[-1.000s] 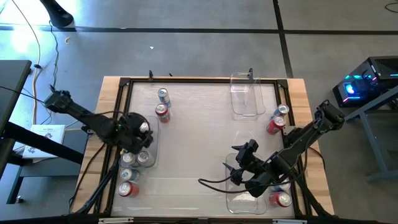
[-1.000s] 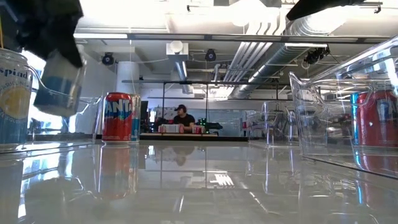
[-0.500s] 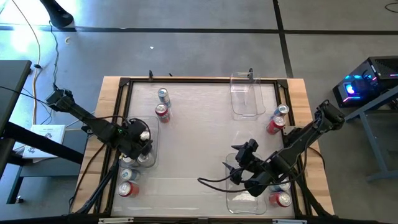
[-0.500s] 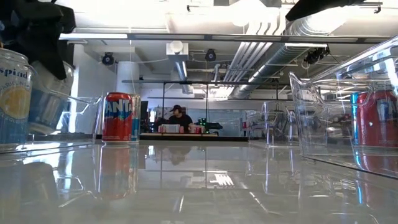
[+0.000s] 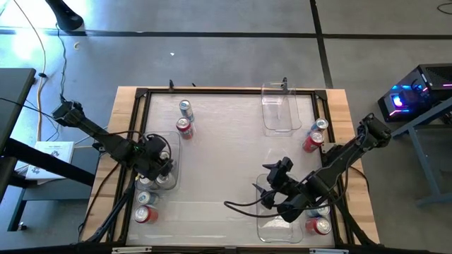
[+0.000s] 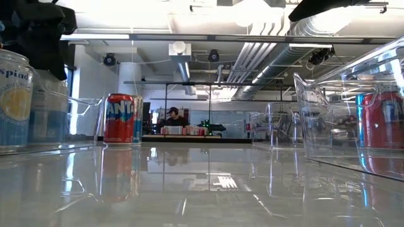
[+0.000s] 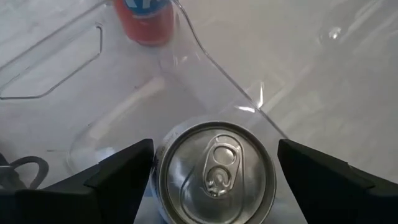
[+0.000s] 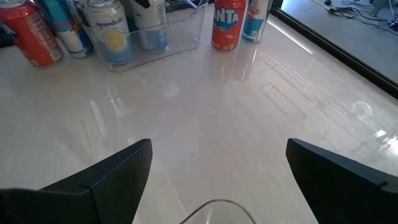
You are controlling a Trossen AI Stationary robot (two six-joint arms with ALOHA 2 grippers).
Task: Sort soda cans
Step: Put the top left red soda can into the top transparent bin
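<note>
My left gripper is over the clear bin on the table's left side, shut on a pale blue soda can with a silver top. In the low view this can stands upright beside a Spindrift can under the gripper. More cans sit in the bin's near part. My right gripper hangs open over the near right bin, touching nothing; its wrist view shows the open fingers over the bare table. My left gripper has the can pinched between its two fingers, which come from above and point down. They sit on opposite sides of the can's wall just below the rim. The can is upright, and its bottom is down at the bin's floor level.
A red Fanta can and a blue one stand at the far left. Two cans stand at the right edge, a red one at the near right, another red one at the near left. A clear bin lies far right.
My left gripper has come down and moved a little toward the near edge, into the left bin. The can it carries hung tilted in the air a second ago; now it stands upright beside the Spindrift can. The right arm has kept still.
</note>
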